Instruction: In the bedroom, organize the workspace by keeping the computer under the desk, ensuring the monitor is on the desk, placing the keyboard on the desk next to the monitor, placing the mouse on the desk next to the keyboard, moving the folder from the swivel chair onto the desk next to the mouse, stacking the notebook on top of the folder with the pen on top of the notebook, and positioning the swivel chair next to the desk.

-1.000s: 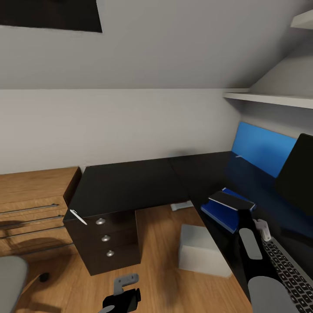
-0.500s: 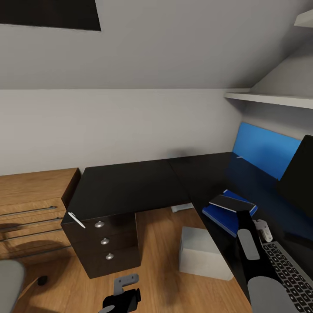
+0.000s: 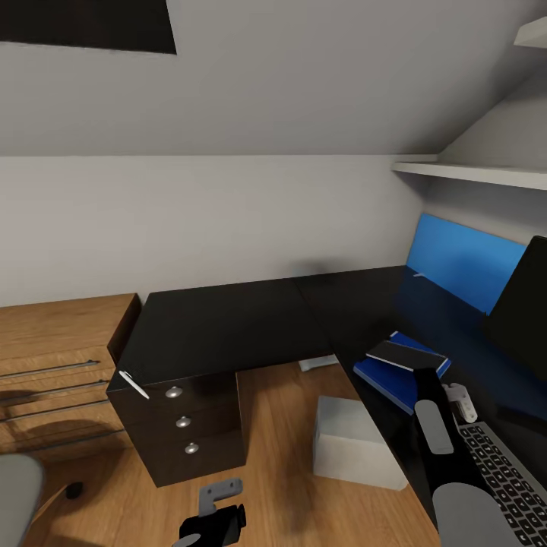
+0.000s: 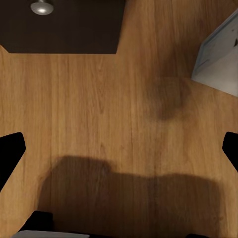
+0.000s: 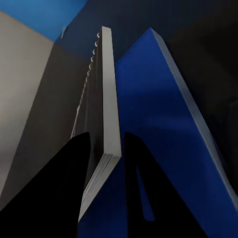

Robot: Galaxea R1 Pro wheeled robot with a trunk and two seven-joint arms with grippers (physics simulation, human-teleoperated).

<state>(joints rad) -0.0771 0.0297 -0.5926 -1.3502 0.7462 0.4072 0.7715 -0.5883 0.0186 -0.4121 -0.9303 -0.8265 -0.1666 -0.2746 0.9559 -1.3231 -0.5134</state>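
Note:
The dark spiral notebook (image 3: pixel 404 354) hangs tilted just over the bright blue folder (image 3: pixel 401 377), which lies on the black desk (image 3: pixel 228 323). My right gripper (image 3: pixel 426 370) is shut on the notebook's near edge. In the right wrist view its black fingers (image 5: pixel 82 168) clamp the notebook (image 5: pixel 106 94) above the folder (image 5: pixel 163 124). A white pen (image 3: pixel 134 384) lies at the desk's near left corner above the drawers. The keyboard (image 3: pixel 503 479) and the monitor (image 3: pixel 524 311) are on the desk at right. The computer (image 3: pixel 353 442) stands on the floor by the desk. My left gripper (image 3: pixel 216 520) hangs open over the floor.
A light-wood cabinet (image 3: pixel 53 365) adjoins the desk on the left. The grey swivel chair (image 3: pixel 17 494) shows at the lower left corner. A white shelf (image 3: pixel 471 173) juts out above the desk. The left wrist view looks down on wood floor (image 4: pixel 99 99), a drawer knob (image 4: pixel 42 6) and the computer's corner (image 4: pixel 218 54).
The whole head view shifted slightly a second ago, so the camera moved. Since half a second ago nothing has visibly moved; the notebook stays in the right gripper.

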